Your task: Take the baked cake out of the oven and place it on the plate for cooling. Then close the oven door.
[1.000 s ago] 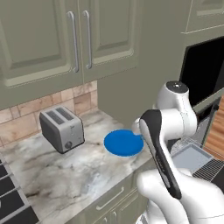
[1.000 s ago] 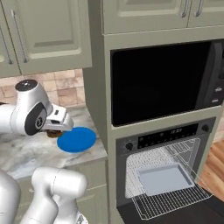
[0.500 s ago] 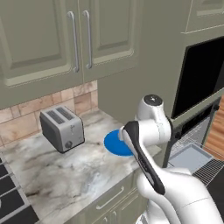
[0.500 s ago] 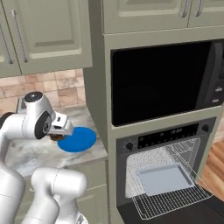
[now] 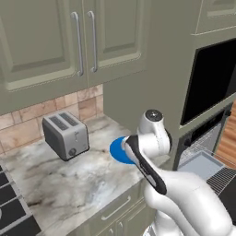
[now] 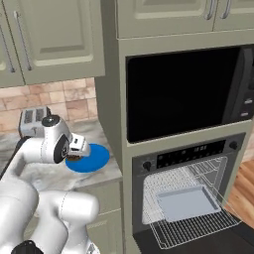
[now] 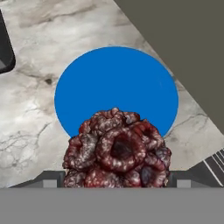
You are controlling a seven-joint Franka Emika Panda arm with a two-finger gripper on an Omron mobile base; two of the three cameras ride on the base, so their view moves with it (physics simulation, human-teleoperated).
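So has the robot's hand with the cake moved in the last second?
Yes. In the right base view the gripper holding the cake has swung toward the oven, from left of the plate to above its near edge.

Marble counter (image 5: 69, 179), grey-veined, runs under the wall cabinets. Silver toaster (image 5: 65, 135) stands on it near the brick backsplash. Blue plate (image 7: 116, 94) lies flat by the counter's right end, well apart from the toaster.

The plate (image 6: 92, 158) lies on the counter (image 5: 69, 179), right of the toaster (image 5: 65, 135), beside the tall cabinet holding the microwave (image 6: 183, 94) above the oven (image 6: 186, 198). The cake (image 7: 118, 151) hangs above the plate's near edge, a tray (image 6: 186, 202) on the oven rack
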